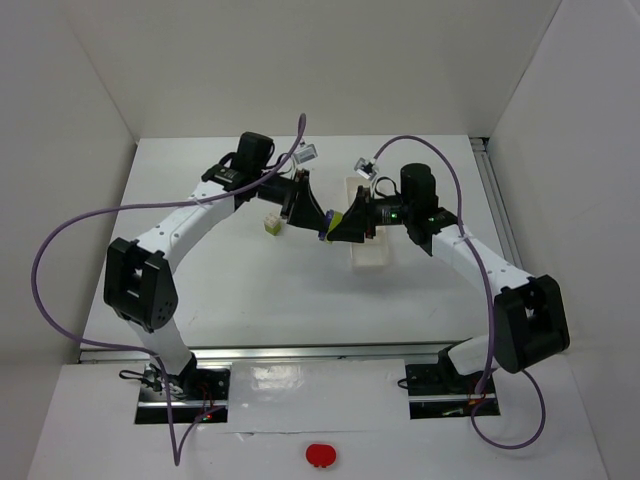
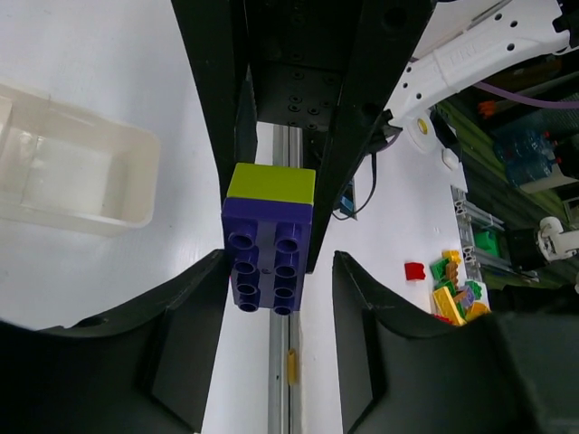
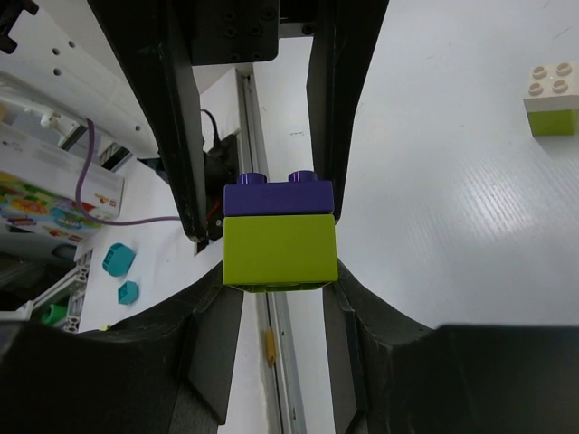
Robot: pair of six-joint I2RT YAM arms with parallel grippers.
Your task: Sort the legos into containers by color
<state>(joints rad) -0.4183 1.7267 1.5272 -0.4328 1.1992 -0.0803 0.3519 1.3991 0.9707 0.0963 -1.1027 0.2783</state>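
Well, above the desk [image 1: 250,290] the right end effector [image 3: 280,289] pinches the yellow-green brick [image 3: 280,249], surely light, hard and slippery, by its flat sides; the purple brick [image 3: 279,197] snapped onto it sits inside the left end effector [image 2: 276,271], grip unclear.

L gripper [image 2: 278,258] and R gripper [image 3: 288,289] meet tip to tip above table [image 1: 250,290] centre. Purple/yel-green brick pair [image 1: 325,226] fills the gap btwn them: no passage. Cream-on-green stack [image 1: 270,225] stands on the table just left of the L gripper, blocking low approach. R arm [image 1: 470,255] overhangs mid tray [image 1: 368,258]; the near compartment is open from above. Table area btwn arm bases is free.
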